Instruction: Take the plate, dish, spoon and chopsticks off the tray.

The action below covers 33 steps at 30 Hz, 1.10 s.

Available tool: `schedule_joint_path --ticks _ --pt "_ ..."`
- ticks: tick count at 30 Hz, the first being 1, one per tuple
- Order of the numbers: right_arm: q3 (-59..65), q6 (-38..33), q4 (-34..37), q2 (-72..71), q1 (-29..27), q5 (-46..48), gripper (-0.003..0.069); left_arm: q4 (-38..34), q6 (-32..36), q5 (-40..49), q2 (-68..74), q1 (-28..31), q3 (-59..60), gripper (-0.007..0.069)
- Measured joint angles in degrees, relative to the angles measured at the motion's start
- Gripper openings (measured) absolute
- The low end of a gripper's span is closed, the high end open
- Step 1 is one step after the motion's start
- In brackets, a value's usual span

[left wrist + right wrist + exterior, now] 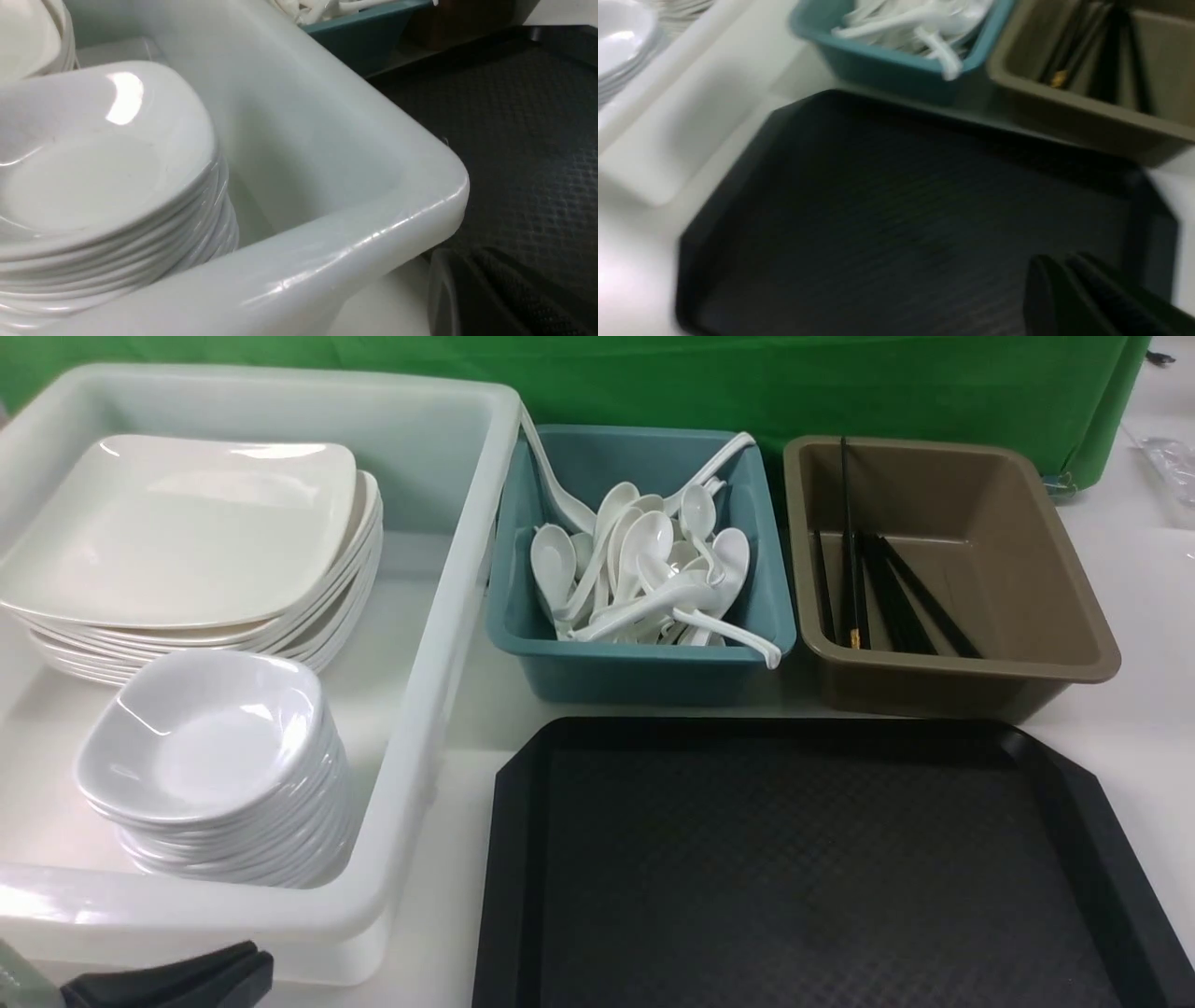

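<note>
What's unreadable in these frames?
- Left gripper: front view crops it at the bottom edge; jaw state unclear.
- Right gripper: absent from front view; right wrist view is blurred, fingers cropped.
- Tray: near edge cut off.
- Chopsticks: count unclear, overlapping.

Bright even light, glare on stacked dishes [124,98], right wrist view motion-blurred

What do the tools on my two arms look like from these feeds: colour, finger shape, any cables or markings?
Little shows. The left tool has black fingers with a fine knurled grip texture and a rounded edge; it shows in the front view as a black wedge. The right tool looks the same: black, textured, tapered fingers. No cables, markings or arm links are visible.
</note>
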Motion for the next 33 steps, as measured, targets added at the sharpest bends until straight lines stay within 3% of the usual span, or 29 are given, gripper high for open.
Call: schedule_joint_path --ticks 1,3,8,15,33 --pt "4.9 -6.5 2.7 -4.4 -5.8 -3.5 0.0018 0.1 0.0 0.1 0.0 0.0 0.4 0.0011" --pt "10.2 -10.1 4.3 -9.3 -11.2 -7.0 0.0016 0.0 0.0 0.1 0.0 0.0 1.0 0.0011" --pt "27.1 -11.0 5.4 -22.3 -19.9 -14.0 0.0016 0.0 0.0 -0.1 0.0 0.0 2.0 0.0011" --pt "41.9 -10.6 5.6 -30.7 -21.5 -21.9 0.0016 0.0 0.0 -0.1 0.0 0.0 2.2 0.0013" --pt "42.5 -10.6 5.6 -30.9 -22.0 -24.1 0.0018 0.0 0.0 -0.1 0.0 0.0 2.3 0.0017"
